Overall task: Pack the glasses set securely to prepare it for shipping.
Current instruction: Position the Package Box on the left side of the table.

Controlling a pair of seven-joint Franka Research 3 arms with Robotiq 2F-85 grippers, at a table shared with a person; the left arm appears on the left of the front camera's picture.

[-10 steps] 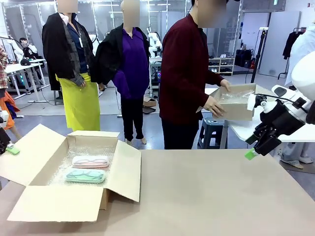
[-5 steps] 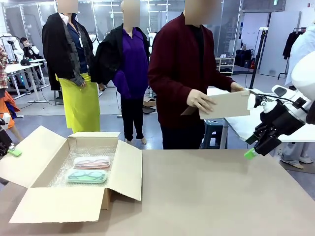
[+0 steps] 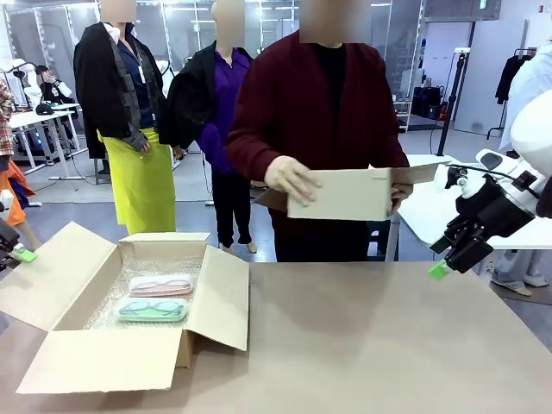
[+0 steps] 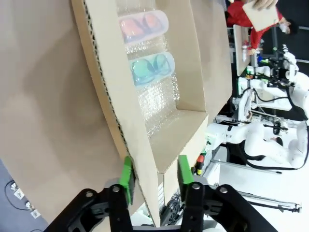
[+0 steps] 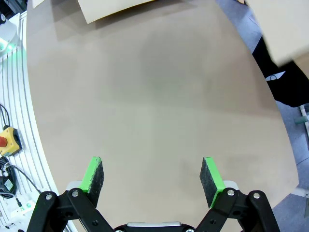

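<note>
The right gripper [image 5: 152, 175] hangs over the bare brown tabletop [image 5: 159, 92], its jaws wide apart and holding nothing.

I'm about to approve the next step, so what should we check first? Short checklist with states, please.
1. Pink case and mint case lie on bubble wrap in the open box: ok.
2. Box flaps closed: not ok.
3. Left hand open around the flap edge: ok.
4. Right hand open, holding nothing, over the bare table: ok.
5. Person holds a second box above the table's far edge: cannot tell where it goes.
</note>
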